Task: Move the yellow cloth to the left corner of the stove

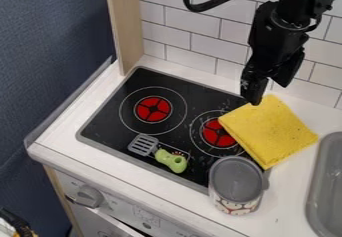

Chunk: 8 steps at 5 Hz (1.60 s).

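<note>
From where I stand, the white surface (133,178) spans the scene, with its control panel along the near side. The tiled wall (204,28) rises at the far side.

The black stove top (195,94) is set into the surface. It has two burners with red centers: the left burner (153,109) and the right burner (219,133).

The robot arm (277,36) hangs from the far right. Its claw (268,93) points downward above the far right part of the stove top, at the far edge of the cloth. Claw state: open, tips apart. I cannot tell whether a tip touches the cloth.

The gray sink (323,181) adjoins the surface at the right.

The yellow cloth (270,131) lies flat across the right edge of the stove top. Its left part covers the far right corner and reaches the rim of the right burner's red center; the remainder lies on the surface, near the sink.

The gray-lidded canister (237,181) stands upright at the near right corner of the stove top.

The toy spatula (171,161) lies on the near part of the stove top. Its gray slotted head is at the left; its green handle points near and right.

The control knob (89,196) is mounted at the panel's left.
</note>
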{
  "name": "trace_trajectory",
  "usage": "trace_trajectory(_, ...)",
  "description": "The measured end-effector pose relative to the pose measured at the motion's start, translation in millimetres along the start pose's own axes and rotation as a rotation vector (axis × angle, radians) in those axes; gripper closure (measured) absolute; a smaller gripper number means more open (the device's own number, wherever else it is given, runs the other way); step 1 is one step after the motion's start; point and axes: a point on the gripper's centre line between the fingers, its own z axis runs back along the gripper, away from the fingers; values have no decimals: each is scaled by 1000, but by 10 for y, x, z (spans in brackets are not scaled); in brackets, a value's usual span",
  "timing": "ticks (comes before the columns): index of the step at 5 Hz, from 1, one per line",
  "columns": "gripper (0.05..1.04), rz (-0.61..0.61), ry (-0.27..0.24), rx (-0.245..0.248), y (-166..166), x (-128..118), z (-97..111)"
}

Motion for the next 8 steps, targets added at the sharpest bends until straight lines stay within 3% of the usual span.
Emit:
trace_trajectory(1,85,-3,7,38,30,-30,-158)
trace_trajectory(2,85,-30,28,47,-70,-100,-519)
trace_trajectory(3,85,-31,13,58,-138,-96,-729)
trace_trajectory(5,84,-4,-11,43,-137,-54,-810)
trace_trajectory(7,81,93,-28,70,47,232,-867)
trace_trajectory(8,83,160,-42,100,141,516,-892)
